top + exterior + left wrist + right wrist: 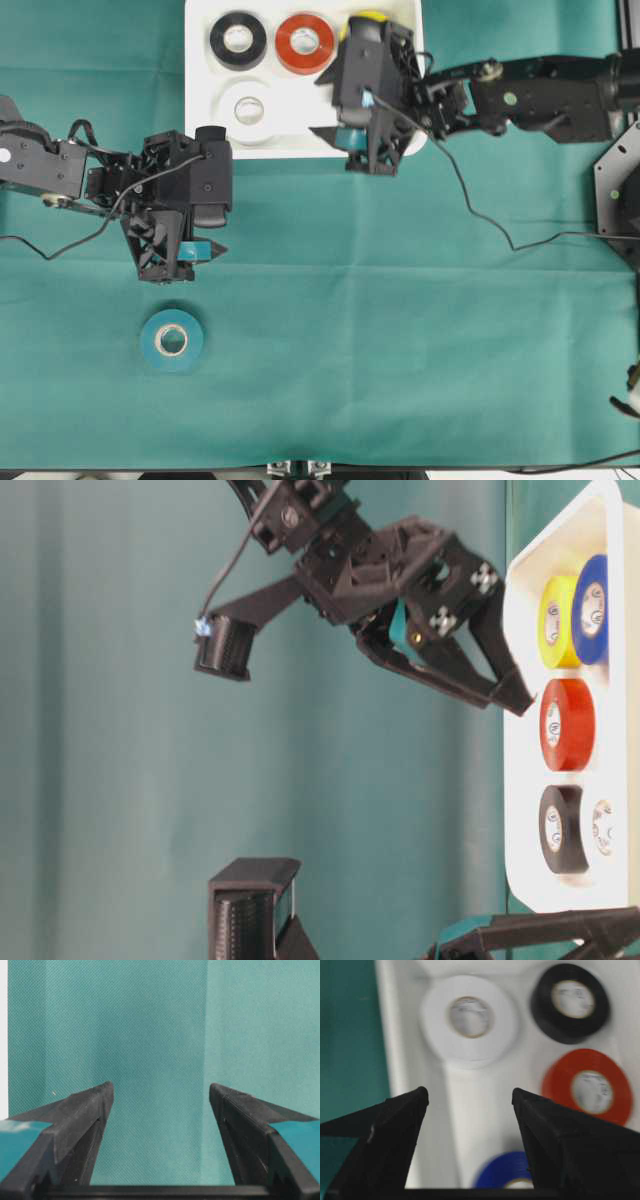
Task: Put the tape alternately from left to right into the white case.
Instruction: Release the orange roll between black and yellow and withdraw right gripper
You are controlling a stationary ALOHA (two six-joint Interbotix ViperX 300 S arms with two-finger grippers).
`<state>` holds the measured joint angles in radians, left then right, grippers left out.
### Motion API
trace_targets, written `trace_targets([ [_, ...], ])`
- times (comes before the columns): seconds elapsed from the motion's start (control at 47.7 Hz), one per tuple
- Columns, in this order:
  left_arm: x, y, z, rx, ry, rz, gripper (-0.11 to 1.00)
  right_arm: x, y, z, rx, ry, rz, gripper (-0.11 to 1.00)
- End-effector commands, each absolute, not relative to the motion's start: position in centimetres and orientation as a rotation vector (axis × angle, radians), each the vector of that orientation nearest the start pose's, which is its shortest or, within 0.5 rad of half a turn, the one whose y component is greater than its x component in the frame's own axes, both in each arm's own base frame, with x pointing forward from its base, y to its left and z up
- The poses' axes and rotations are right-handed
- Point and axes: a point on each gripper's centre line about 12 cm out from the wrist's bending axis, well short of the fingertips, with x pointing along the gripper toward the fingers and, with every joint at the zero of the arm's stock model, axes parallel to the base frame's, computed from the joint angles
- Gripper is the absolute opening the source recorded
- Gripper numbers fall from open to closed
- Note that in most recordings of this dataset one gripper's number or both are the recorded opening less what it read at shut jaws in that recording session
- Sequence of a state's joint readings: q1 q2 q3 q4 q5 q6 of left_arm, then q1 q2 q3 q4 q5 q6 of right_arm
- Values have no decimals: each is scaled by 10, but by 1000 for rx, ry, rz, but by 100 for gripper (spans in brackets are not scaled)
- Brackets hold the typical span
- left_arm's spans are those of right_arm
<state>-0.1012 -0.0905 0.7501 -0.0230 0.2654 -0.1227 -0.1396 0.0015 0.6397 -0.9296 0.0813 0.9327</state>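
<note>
The white case (300, 146) lies at the table's far middle. In it are a black roll (238, 39), an orange-red roll (305, 43), a white roll (248, 108) and a yellow roll (372, 16), mostly hidden by the arm. A blue roll (505, 1172) shows just below my right gripper (470, 1095), which hovers open and empty over the case (470, 1125). A teal roll (171, 340) lies flat on the cloth. My left gripper (225, 200) is open and empty, up and to the right of it; the left wrist view has only cloth between the fingertips (102, 1092).
Teal cloth covers the whole table. A black cable (480, 215) trails from the right arm across the cloth. The right arm (540, 95) reaches in from the right edge, and a black mount (620, 190) stands at the right edge.
</note>
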Motion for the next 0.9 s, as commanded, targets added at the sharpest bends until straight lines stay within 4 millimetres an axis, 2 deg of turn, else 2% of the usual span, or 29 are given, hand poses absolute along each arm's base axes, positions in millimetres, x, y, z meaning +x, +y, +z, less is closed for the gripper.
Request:
trace_targets([
  [0.0, 343, -37, 163, -94, 894, -37, 92, 386, -48, 189, 18, 647, -163, 74],
  [0.272, 343, -37, 162, -94, 896, -37, 92, 376, -10, 187, -6, 658, -74, 74],
  [0.566, 343, -37, 163, -96, 893, -37, 92, 363, 17, 181, -28, 685, -15, 74],
  [0.88, 343, -37, 163, -101, 899, -36, 92, 361, 21, 178, -34, 701, -17, 74],
])
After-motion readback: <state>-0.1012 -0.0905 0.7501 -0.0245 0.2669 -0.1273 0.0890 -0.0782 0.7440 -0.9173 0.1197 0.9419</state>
